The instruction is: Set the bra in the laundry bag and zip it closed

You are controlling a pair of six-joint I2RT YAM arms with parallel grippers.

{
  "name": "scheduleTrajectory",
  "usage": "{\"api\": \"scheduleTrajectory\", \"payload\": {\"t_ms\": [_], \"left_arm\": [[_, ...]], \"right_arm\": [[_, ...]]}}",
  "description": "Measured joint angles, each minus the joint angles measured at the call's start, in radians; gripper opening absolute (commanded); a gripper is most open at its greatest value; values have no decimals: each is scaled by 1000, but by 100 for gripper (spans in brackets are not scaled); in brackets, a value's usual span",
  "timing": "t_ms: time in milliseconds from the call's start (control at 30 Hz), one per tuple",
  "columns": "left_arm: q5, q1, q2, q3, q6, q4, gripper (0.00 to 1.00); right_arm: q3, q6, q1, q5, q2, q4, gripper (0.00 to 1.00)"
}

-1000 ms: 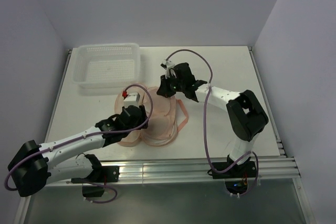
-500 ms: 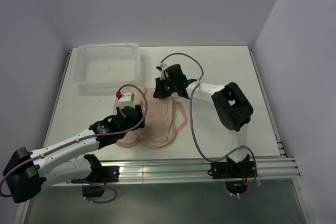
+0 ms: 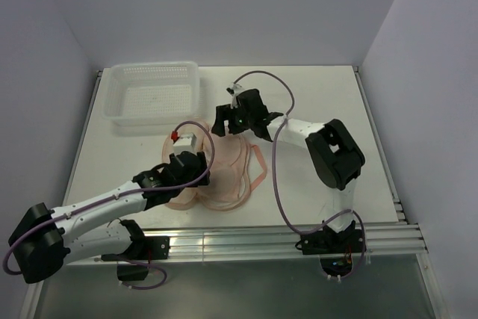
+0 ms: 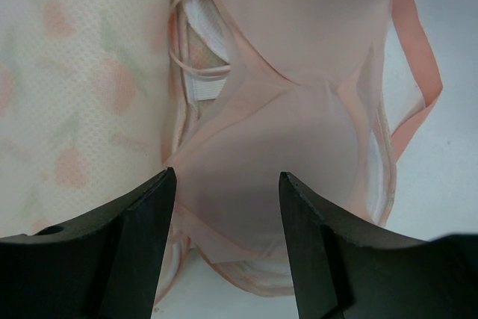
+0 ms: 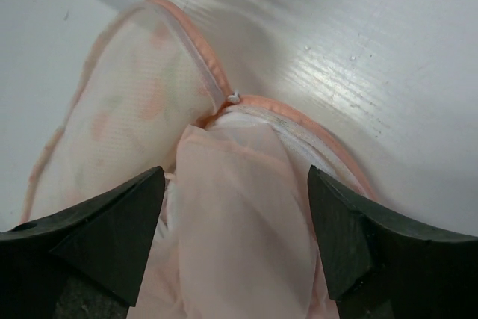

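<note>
The laundry bag (image 3: 181,198) lies open in the middle of the table, its pale mesh lid (image 4: 75,110) folded to the left and its pink zipper rim (image 5: 299,110) curving round the far end. The peach-pink bra (image 3: 228,163) rests in the right half, one cup (image 4: 276,177) up and a strap (image 4: 418,72) trailing over the rim onto the table. My left gripper (image 4: 225,184) is open just above the near cup, holding nothing. At the bag's far end my right gripper (image 5: 235,184) stands wide open over the bra (image 5: 239,222), and it is empty.
A white lattice basket (image 3: 153,95) stands at the back left, close behind the bag. The bag's small zipper pull (image 5: 234,97) sits at the waist of the rim. Bare white table (image 3: 328,95) stretches to the right and back.
My right gripper has opened wide and let go of the bra, which now lies in the bag. The left gripper has opened slightly and stayed over the near end.
</note>
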State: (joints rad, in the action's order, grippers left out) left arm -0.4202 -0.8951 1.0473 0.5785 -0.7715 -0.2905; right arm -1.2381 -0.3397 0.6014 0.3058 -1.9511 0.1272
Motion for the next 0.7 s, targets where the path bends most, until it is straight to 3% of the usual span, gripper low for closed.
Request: {"api": "scheduleTrajectory", "payload": {"t_ms": [133,267,300,433,500,700], "left_arm": [[29,-1,32,0,8,28,66],[38,-1,88,21,27,46,65],[38,-1,97,27,30,47,65],[27,-1,123,60,49,53,64],[21,0,132,77,54,62,65],[1,57,116,86,50,64,67]], "right_arm": [[2,17,0,-23,91,-34,94],[36,26,0,-61,216,-44,91],[55,26,0,-74,247,-45,80],[172,4,0,-103,335,-18,13],[227,-16,0,-100,338,-10,3],[250,-75,14,-99,227,-16,0]]}}
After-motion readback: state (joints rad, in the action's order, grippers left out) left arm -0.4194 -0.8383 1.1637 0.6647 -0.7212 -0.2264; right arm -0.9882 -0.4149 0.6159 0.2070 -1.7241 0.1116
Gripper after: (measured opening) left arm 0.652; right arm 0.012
